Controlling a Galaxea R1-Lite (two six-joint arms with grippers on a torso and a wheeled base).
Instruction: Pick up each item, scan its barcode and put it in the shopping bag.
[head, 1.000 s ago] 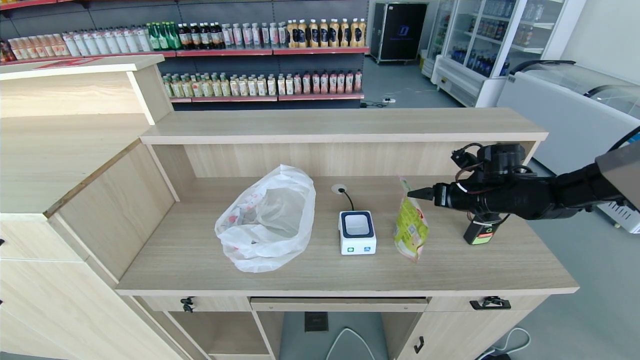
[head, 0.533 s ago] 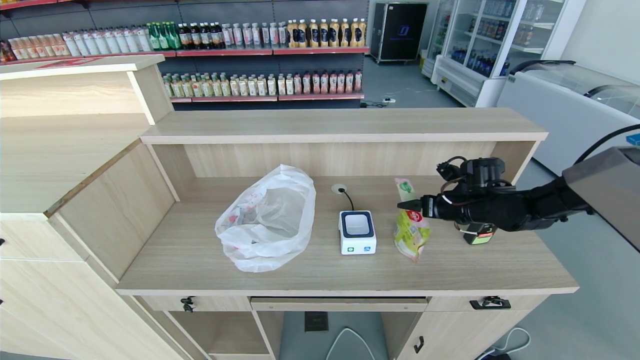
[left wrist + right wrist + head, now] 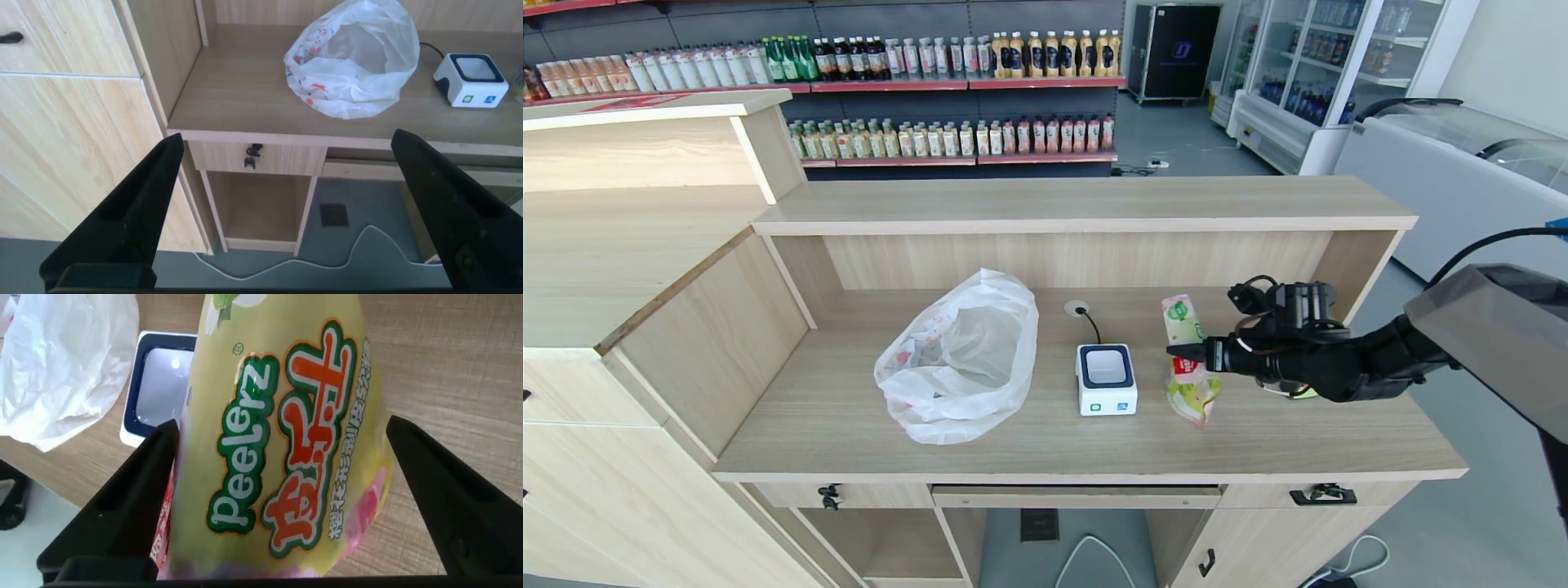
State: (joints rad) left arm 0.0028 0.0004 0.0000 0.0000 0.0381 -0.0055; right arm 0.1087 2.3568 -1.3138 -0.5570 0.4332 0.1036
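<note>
While the right tool [image 3: 1180, 352] sits at mid-height on the snack pouch [image 3: 1192, 392], right of centre in the head view, it is not clamped. The right wrist view has the yellow-green pouch between two spread fingers [image 3: 122, 514], with a gap showing on one side.

Pouch stands on the counter [image 3: 1258, 441], base down and top leaning slightly back. It is just right of the scanner [image 3: 1106, 378] and not touching it.

Scanner is at frame centre, window facing up, with its cable running to a grommet hole [image 3: 1076, 308] behind it.

Shopping bag [image 3: 960, 355] is white plastic and lies slumped left of centre, just beside the scanner, with its mouth open.

Left tool [image 3: 286, 143] is wide open and holds nothing. It hangs out in front of the counter, and its wrist view takes in the counter's front edge, the bag and the scanner.
</note>
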